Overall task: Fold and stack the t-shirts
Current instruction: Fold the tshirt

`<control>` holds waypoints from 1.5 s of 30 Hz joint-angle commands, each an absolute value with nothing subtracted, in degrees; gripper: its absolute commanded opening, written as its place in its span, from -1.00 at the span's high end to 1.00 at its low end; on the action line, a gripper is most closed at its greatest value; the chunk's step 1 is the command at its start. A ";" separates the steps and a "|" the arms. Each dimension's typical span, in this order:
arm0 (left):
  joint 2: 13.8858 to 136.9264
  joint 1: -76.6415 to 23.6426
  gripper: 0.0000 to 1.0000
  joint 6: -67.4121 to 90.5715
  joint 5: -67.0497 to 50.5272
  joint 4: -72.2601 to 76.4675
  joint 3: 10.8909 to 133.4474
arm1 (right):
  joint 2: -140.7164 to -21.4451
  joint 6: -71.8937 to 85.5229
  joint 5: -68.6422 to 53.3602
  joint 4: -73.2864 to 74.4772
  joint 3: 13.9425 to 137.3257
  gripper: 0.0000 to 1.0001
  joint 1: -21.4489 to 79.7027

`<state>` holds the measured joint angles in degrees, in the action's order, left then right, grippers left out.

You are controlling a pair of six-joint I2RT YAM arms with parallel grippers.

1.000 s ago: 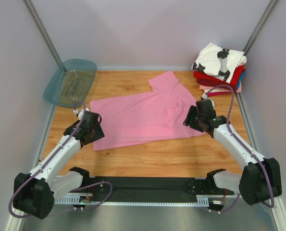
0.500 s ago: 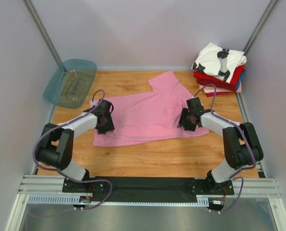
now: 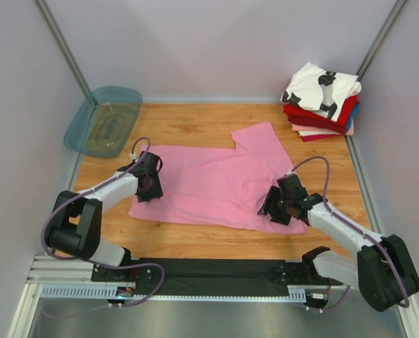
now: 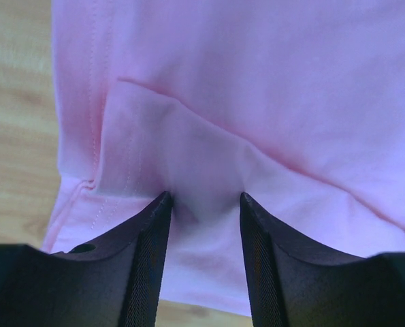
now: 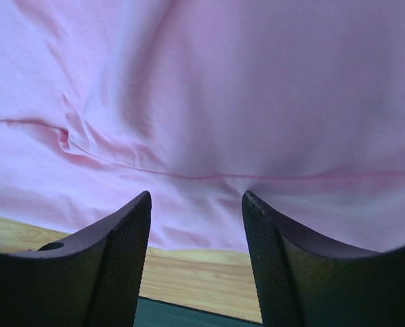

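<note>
The pink t-shirt (image 3: 209, 179) lies spread on the wooden table, one sleeve pointing to the back. My left gripper (image 3: 151, 184) rests on its left edge. In the left wrist view its fingertips (image 4: 163, 201) stand apart, pressed into the pink cloth (image 4: 256, 102), with a small fold bunched between them. My right gripper (image 3: 274, 205) sits on the shirt's near right corner, and its fingers (image 5: 142, 204) are apart over the hem (image 5: 202, 225). A stack of folded t-shirts (image 3: 320, 105), white with black print over red, blue and pale ones, stands at the back right.
A clear teal plastic tray (image 3: 103, 120) leans at the back left corner. Bare wood (image 3: 195, 239) runs between the shirt and the black base rail (image 3: 209, 271). Grey walls close in both sides.
The pink shirt has slid toward the near edge and turned, so it lies flatter. Only the right gripper moved nearer with it, and its arm has stretched out again.
</note>
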<state>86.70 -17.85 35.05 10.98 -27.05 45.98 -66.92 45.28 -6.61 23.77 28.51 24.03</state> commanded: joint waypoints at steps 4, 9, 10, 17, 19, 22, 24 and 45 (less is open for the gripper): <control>72.97 -17.75 -0.04 39.37 7.82 -34.01 39.03 | -55.56 46.76 4.04 43.40 31.11 -0.25 24.17; 65.40 -17.84 -0.06 38.59 8.09 -39.19 40.77 | -57.55 41.50 6.94 43.42 39.01 -0.29 24.17; 64.69 -17.93 -0.06 38.32 7.91 -40.16 41.56 | -59.05 39.05 7.81 42.63 43.63 -0.29 24.17; 54.94 -19.60 -0.08 28.49 6.22 -57.73 62.10 | -78.64 27.26 15.12 47.90 74.41 -0.30 22.16; 51.69 -19.51 -0.11 22.87 9.04 -59.67 64.33 | -85.64 26.11 13.81 47.29 79.17 -0.30 18.73; 46.07 -19.51 -0.12 19.96 18.17 -56.53 61.54 | -94.80 24.18 10.29 46.40 89.88 -0.35 14.86; 41.43 -19.51 -0.12 20.74 21.01 -54.76 57.23 | -105.87 22.51 9.93 48.76 100.94 -0.48 13.28; 39.73 -19.42 -0.14 19.07 15.91 -51.68 55.46 | -152.31 19.60 10.63 52.04 147.48 -0.83 9.84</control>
<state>40.49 -19.46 20.36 16.49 -52.86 55.09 -149.56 20.80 8.82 53.30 145.73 9.30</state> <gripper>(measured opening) 0.571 0.919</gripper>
